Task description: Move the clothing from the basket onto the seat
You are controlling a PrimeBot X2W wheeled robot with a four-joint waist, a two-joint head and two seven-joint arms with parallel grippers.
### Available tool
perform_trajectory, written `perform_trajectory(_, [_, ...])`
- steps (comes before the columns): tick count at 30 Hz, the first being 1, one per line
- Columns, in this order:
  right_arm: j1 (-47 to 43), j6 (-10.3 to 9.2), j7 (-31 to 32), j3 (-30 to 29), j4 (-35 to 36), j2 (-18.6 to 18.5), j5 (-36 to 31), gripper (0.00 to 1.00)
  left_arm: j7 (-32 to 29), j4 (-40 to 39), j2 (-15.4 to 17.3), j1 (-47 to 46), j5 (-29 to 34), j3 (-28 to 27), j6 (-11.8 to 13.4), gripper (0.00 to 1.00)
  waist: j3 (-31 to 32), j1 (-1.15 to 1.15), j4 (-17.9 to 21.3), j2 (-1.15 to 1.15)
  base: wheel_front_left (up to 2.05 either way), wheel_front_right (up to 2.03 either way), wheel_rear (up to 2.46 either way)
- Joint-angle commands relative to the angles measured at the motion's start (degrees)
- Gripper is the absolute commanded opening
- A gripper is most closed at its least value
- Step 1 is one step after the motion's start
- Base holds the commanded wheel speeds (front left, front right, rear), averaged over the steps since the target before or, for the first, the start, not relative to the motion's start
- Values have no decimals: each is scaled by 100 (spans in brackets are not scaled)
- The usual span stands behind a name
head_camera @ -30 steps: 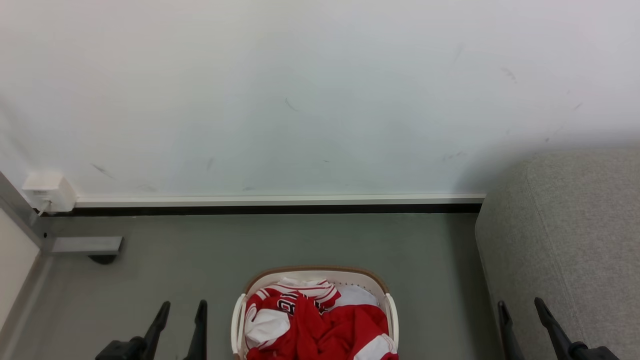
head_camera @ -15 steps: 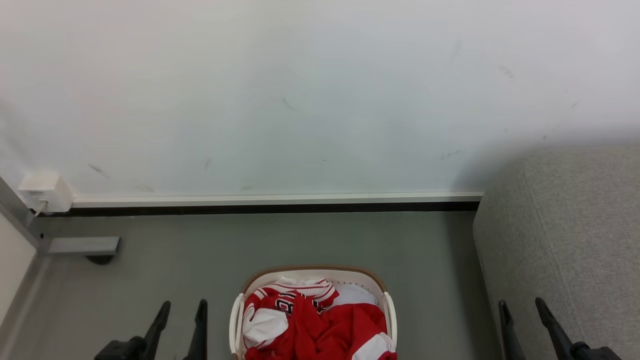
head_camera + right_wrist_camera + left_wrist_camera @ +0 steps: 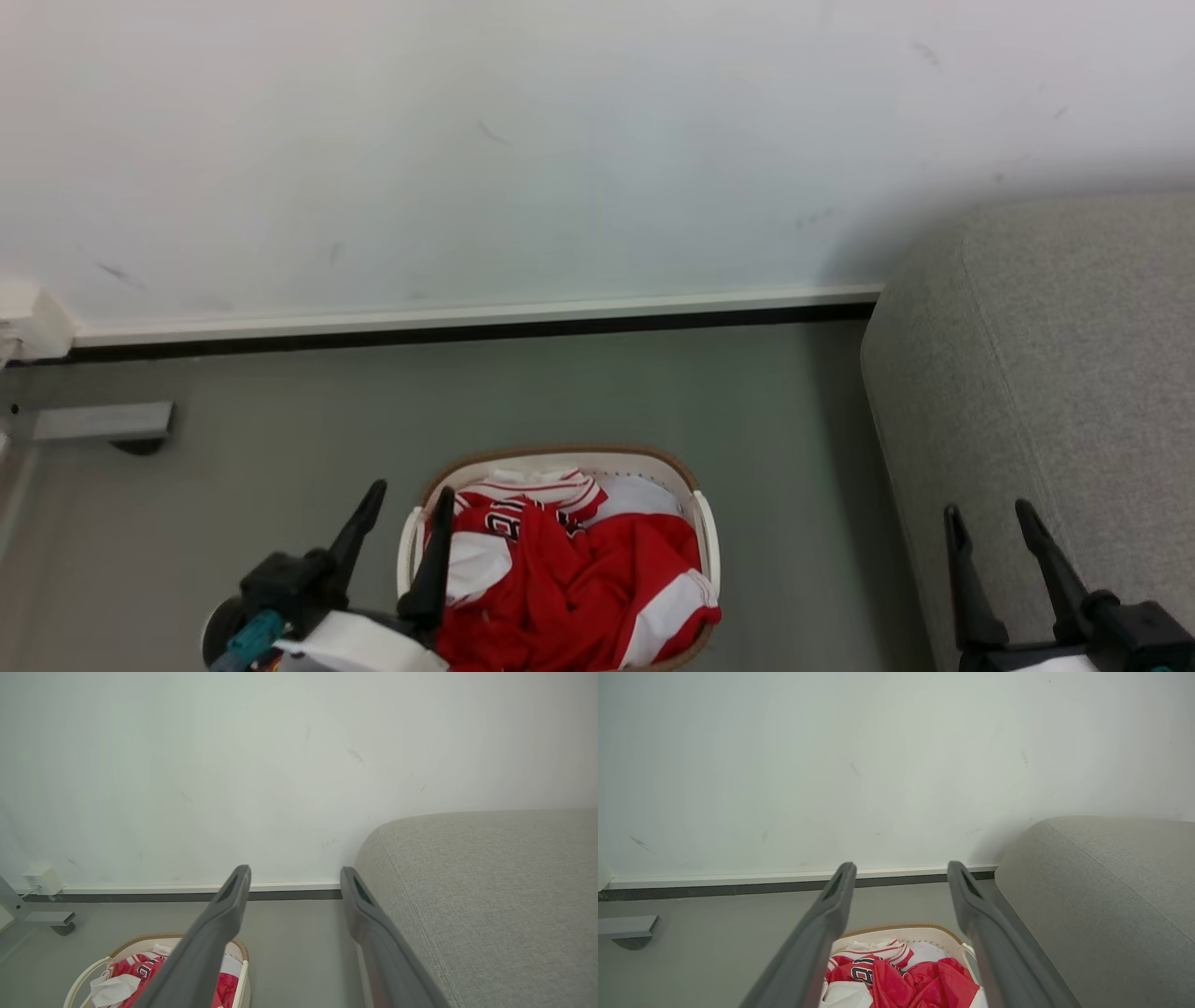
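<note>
The basket (image 3: 560,454) stands on the grey floor, cream with a brown rim. The clothing (image 3: 579,579) fills it: crumpled red garments with white bands, black-and-white lettering near the top. My left gripper (image 3: 411,490) is open above the basket's left rim, one finger over the edge, nothing between the fingers. In the left wrist view, the open left gripper (image 3: 901,865) frames the clothing (image 3: 924,984) and basket (image 3: 901,929) below. The grey seat (image 3: 1074,373) rises on the right. My right gripper (image 3: 987,509) is open and empty against the seat's front; the right gripper (image 3: 295,871) points at the wall beside the seat (image 3: 490,896).
A white wall with a baseboard (image 3: 467,317) runs behind the basket. A white socket box (image 3: 33,322) and a grey metal foot (image 3: 93,422) are at the far left. Bare grey floor (image 3: 794,439) lies between basket and seat.
The head camera has tilted down, shifting the whole picture. My left gripper has moved rightward to the basket's left rim. The right gripper shows slightly higher.
</note>
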State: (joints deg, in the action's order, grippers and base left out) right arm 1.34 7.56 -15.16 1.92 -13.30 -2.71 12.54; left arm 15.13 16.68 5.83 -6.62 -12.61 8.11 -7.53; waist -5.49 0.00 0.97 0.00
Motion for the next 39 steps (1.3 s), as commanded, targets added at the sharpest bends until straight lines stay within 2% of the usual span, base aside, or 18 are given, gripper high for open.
perform_trajectory(1, [191, -14, 0, -16, 80, -32, -74, 100, 3, 54, 75, -272, -111, 119, 7, 100, -452, 0, 151, 0, 0, 0, 0])
perform_trajectory(7, [740, -14, 1, 27, 323, -29, -172, 100, 3, 444, 287, -1149, -176, 724, 7, 100, -1439, 0, 340, 0, 0, 0, 0])
perform_trajectory(13, [1246, -14, 2, 104, 641, -27, -295, 100, 3, 1188, 467, -2125, -299, 1338, 8, 100, -2397, 0, 456, 0, 0, 0, 0])
perform_trajectory(17, [1526, -14, 2, 168, 895, -26, -350, 100, 3, 1707, 506, -2642, -376, 1556, 8, 100, -2907, 0, 524, 0, 0, 0, 0])
perform_trajectory(21, [1710, -14, 2, 237, 1151, -26, -359, 100, 0, 2454, 502, -3110, -319, 1665, 8, 100, -3299, 0, 593, 0, 0, 0, 0])
perform_trajectory(28, [1892, -14, 1, 373, 1546, -25, -273, 100, -3, 3588, 547, -3860, -79, 1734, 200, 100, -3825, 0, 703, 0, 0, 0, 0])
perform_trajectory(39, [1953, -14, 1, 462, 1723, -25, -77, 100, 1, 4448, 832, -4559, 5, 1741, 350, 100, -4332, 0, 890, 0, 0, 0, 0])
